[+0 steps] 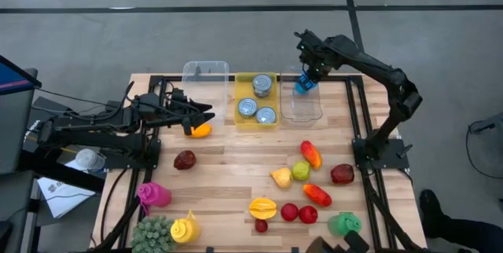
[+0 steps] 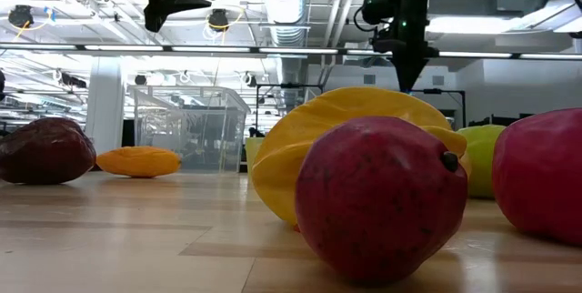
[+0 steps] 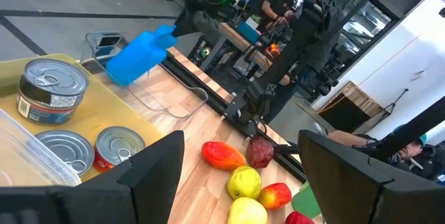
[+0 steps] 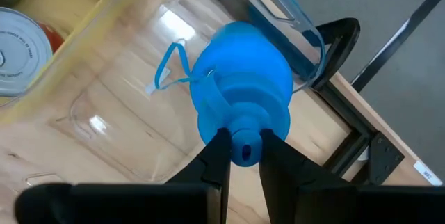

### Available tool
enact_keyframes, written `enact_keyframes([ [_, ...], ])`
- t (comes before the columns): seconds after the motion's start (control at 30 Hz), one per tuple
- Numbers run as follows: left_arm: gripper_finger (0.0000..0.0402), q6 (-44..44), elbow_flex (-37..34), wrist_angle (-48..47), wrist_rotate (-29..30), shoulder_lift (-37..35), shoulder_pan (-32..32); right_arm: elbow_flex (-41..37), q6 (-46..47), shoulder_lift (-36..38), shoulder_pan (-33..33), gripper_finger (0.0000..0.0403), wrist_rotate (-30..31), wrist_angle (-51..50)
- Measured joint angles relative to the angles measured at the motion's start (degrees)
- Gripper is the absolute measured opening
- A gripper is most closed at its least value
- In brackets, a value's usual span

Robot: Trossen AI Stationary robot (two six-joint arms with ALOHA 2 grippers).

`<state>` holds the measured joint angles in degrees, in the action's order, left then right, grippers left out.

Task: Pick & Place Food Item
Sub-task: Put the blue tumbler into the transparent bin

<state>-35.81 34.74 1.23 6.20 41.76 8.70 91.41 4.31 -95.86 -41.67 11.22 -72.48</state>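
Gripping blue bottle (image 4: 243, 109): right tool (image 4: 243, 156)

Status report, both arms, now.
Right gripper shut on blue bottle, above the clear bin. Left gripper open, empty, over the orange fruit. Nothing in the way.

Blue bottle (image 4: 243, 106), yellow tray (image 1: 240, 121), clear bin (image 1: 302, 113), pale striped wooden table (image 1: 228, 166)

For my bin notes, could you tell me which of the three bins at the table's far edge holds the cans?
The middle one, the yellow bin: three cans sit inside. The clear bins on either side hold no cans.
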Motion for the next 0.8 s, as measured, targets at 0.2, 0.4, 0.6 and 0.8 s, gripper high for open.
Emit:
enact_keyframes([
  [0.2,0.0273,-0.02,0.00,0.02,0.08,-0.02,-0.01,0.98,-0.43,0.18,-0.18,0.0050,-0.66,0.13],
  [0.4,0.0273,-0.02,0.00,0.01,0.30,-0.01,-0.01,4.82,0.69,1.54,-0.61,0.0050,-1.26,-1.37],
  [0.6,0.0273,-0.31,0.00,0.00,0.26,0.00,-0.03,5.08,1.23,1.32,-1.33,0.0050,-3.89,-2.72],
  [0.8,0.0273,-0.42,0.00,0.01,0.22,-0.01,-0.03,4.83,1.28,1.32,-1.22,0.0050,-4.52,-4.10],
])
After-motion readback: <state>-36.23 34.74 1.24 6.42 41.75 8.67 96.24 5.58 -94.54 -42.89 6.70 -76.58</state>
